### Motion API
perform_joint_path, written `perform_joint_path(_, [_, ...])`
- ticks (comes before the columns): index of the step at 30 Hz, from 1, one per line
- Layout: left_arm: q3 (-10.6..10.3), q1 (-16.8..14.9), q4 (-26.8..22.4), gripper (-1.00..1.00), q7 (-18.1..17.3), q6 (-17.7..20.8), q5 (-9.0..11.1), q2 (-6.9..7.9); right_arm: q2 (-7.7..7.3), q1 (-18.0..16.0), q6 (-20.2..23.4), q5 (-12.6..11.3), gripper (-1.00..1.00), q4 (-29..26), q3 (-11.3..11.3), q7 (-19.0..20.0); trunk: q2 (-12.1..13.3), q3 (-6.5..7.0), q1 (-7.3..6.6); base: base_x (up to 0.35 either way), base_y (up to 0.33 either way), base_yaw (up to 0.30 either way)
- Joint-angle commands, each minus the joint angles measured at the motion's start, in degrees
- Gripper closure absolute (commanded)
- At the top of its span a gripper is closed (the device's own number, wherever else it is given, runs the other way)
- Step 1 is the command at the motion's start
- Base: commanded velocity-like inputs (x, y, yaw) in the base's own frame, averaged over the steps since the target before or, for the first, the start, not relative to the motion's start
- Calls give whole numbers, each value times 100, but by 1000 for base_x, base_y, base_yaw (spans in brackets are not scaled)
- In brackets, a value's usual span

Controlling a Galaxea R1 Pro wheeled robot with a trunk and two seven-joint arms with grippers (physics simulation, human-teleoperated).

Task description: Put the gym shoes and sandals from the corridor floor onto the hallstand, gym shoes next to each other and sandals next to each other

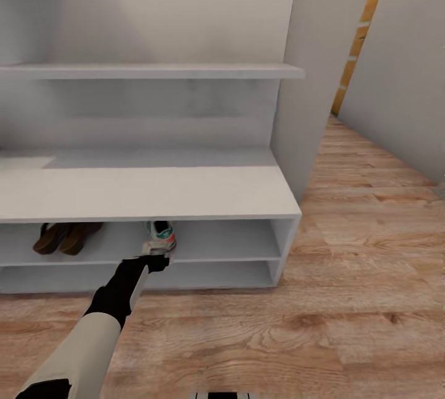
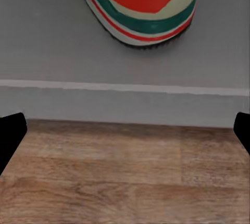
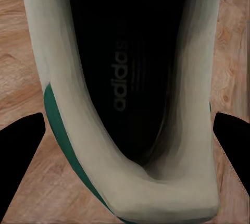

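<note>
One gym shoe [image 1: 162, 235] stands on the upper open tier of the light-grey hallstand [image 1: 148, 192], heel toward me. The two brown sandals [image 1: 65, 237] lie side by side on the same tier, further left. My left gripper [image 1: 156, 261] hovers just in front of that shelf's edge, behind the shoe's red heel patch [image 2: 148, 0]. It is open [image 2: 128, 130] with nothing between its fingers. In the right wrist view the second gym shoe [image 3: 125, 99] is seen from above, with the dark insole showing. My right gripper [image 3: 128, 130] is shut on its sides above the wood floor [image 3: 15, 52].
The hallstand's lower tier [image 1: 204, 274] and bench top are bare, and an upper shelf [image 1: 154, 71] runs above. A grey wall panel [image 1: 309, 77] stands at its right end. Open plank floor [image 1: 346, 300] lies in front and to the right.
</note>
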Motion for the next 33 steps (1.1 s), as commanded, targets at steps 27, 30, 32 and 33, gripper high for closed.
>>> perform_joint_path(27, [99, 1164, -7, -100, -115, -1917, -11, 274, 8, -7, -25, 55, 100, 22, -12, -17, -2, -4, -5, -286, 191, 0])
perform_joint_path(30, [101, 1680, 9, -100, -123, -2600, -7, 293, 9, -7, -25, 55, 100, 31, -12, -17, -2, -4, -5, -225, 200, 0])
perform_joint_path(32, [102, 1956, 30, -100, -124, -2946, -2, 318, 9, -7, -25, 55, 100, 81, -12, -17, -2, -4, -5, -190, 173, 0])
perform_joint_path(33, [102, 2079, 40, -100, -129, -3110, 6, 348, 9, -7, -25, 55, 100, 105, -12, -17, -2, -4, -5, -107, 104, 0])
